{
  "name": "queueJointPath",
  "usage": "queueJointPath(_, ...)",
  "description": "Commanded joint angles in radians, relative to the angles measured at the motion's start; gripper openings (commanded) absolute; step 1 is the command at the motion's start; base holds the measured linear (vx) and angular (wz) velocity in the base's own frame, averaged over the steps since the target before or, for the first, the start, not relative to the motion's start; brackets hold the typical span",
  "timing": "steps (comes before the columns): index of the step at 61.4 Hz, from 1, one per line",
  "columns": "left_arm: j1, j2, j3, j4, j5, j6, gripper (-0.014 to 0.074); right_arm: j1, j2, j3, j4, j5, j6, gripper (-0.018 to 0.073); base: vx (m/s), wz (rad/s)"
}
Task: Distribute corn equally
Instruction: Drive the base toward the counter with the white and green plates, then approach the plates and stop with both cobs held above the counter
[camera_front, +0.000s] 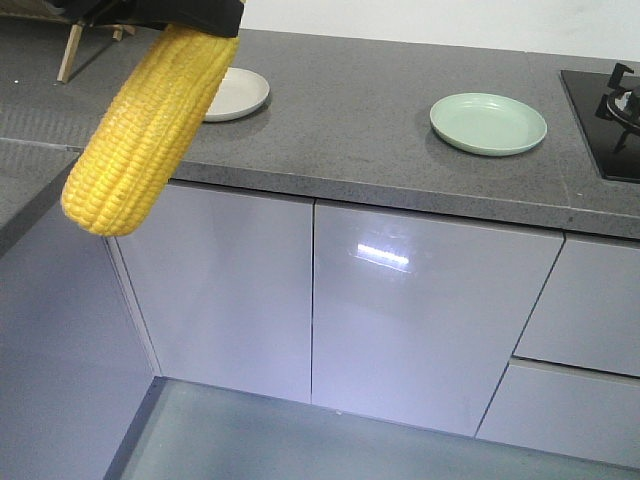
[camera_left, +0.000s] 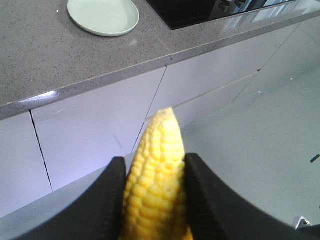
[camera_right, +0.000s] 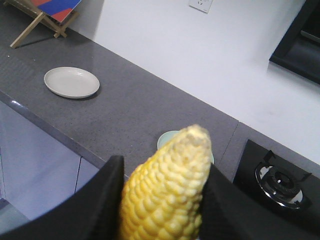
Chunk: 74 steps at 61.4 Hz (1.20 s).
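Note:
Each gripper holds one corn cob. My left gripper (camera_left: 155, 159) is shut on a bright-yellow cob (camera_left: 159, 165) whose tapered tip points out over the white cabinet fronts, below the counter edge. My right gripper (camera_right: 165, 164) is shut on a second cob (camera_right: 167, 185), whose pale tip sits above the counter and hides most of the green plate (camera_right: 161, 140). In the front view one cob (camera_front: 150, 130) hangs tilted from a black gripper at the top left edge, just in front of the white plate (camera_front: 240, 92). Both plates hold nothing; the green plate (camera_front: 488, 123) lies to the right.
The grey counter (camera_front: 360, 130) runs along white cabinet doors (camera_front: 420, 310). A black gas hob (camera_front: 605, 110) sits at its right end, beside the green plate. A wooden stand (camera_right: 42, 17) is at the far left of the counter by the wall.

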<state>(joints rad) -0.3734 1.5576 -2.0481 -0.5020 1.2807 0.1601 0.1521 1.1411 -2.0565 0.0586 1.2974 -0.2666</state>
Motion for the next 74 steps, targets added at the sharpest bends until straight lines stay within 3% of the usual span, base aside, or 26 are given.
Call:
queueJointPath(1, 0.001, -0.036, -0.022, -0.036, -0.03, -0.009, -0.0007, -0.004, -0.004, -0.019, -0.003, -0.067, -0.001, -0.0004, 0.07, -0.05)
queueJointPath(74, 0.001, -0.036, -0.022, -0.036, -0.03, -0.009, -0.0007, -0.004, -0.005, -0.019, -0.003, -0.064, -0.001, -0.0004, 0.12, -0.03)
